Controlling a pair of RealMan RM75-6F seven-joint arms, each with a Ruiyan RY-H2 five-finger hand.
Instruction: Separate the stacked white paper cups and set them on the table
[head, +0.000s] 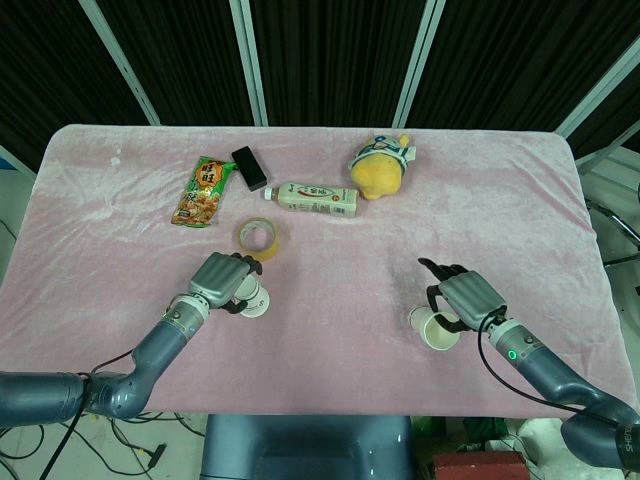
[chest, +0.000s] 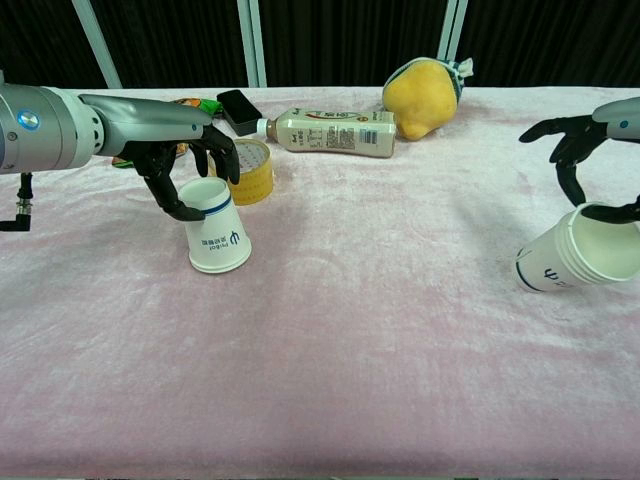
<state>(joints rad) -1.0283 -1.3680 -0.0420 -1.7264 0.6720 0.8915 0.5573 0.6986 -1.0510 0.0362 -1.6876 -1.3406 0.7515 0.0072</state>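
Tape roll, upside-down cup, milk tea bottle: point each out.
tape roll (chest: 250, 171), chest view, yellow outer side wall
upside-down cup (chest: 217, 232), chest view, printed side wall
milk tea bottle (head: 316, 197), head view, middle of label

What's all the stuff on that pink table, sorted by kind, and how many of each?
Paper cup, held by left hand: 1
Paper cup stack, at right hand: 1
Tape roll: 1
Drink bottle: 1
Snack packet: 1
Plush toy: 1
Black box: 1
Total: 7
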